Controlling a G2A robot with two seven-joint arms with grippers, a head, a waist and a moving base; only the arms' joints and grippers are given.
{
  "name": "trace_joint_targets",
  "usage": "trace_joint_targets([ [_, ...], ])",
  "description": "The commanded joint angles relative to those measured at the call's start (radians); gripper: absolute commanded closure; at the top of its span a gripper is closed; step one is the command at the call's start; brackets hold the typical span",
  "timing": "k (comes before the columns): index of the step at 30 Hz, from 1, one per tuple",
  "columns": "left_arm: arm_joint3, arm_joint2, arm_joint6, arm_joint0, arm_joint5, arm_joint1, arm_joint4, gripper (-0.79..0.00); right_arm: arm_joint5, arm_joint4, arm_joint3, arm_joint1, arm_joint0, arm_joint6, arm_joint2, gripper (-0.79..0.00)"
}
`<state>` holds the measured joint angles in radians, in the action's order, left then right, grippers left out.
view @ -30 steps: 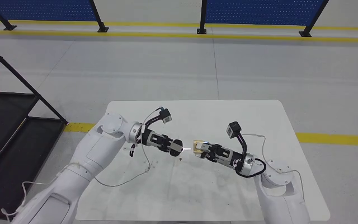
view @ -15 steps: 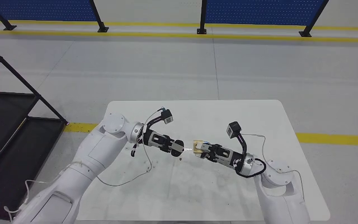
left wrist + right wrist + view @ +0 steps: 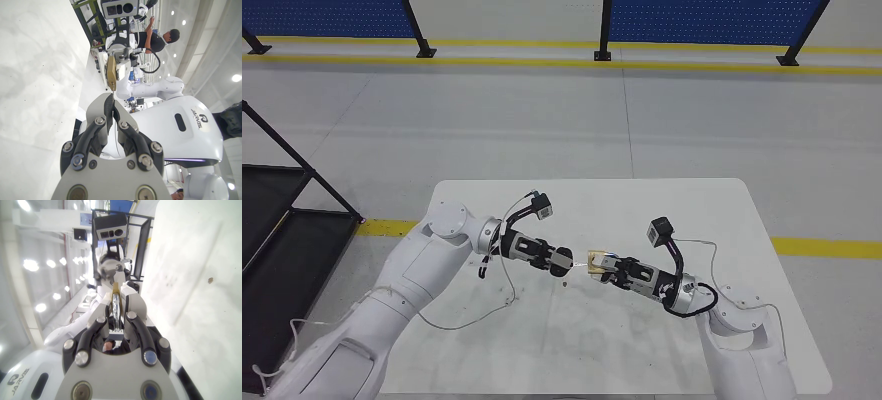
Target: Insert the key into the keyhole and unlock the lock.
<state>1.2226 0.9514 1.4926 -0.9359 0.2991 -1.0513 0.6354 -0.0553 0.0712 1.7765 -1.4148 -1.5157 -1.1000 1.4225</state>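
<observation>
The left pincer [image 3: 112, 103] is gripping the key [image 3: 113, 94], aiming it lengthwise at the lock [image 3: 111, 70] that the right pincer [image 3: 116, 294] is clamping just ahead.

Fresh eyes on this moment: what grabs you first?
Two arms meet nose to nose above the middle of the white table. The right claw clamps a brass padlock, and the left claw pinches a thin key whose tip sits at the padlock's keyhole end. Whether the tip is inside cannot be told.
</observation>
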Motion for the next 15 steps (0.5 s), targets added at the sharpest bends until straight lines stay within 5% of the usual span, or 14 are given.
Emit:
trace_joint_targets([
  [1, -0.001, -0.002, -0.002, 0.001, 0.001, -0.002, -0.001, 0.000, 0.000, 0.000, 0.000, 0.000, 0.000, 0.000, 0.000, 0.000],
  [15, -0.020, -0.004, -0.008, 0.008, 0.001, -0.009, -0.005, 0.000, 0.000, 0.000, 0.000, 0.000, 0.000, 0.000, 0.000, 0.000],
])
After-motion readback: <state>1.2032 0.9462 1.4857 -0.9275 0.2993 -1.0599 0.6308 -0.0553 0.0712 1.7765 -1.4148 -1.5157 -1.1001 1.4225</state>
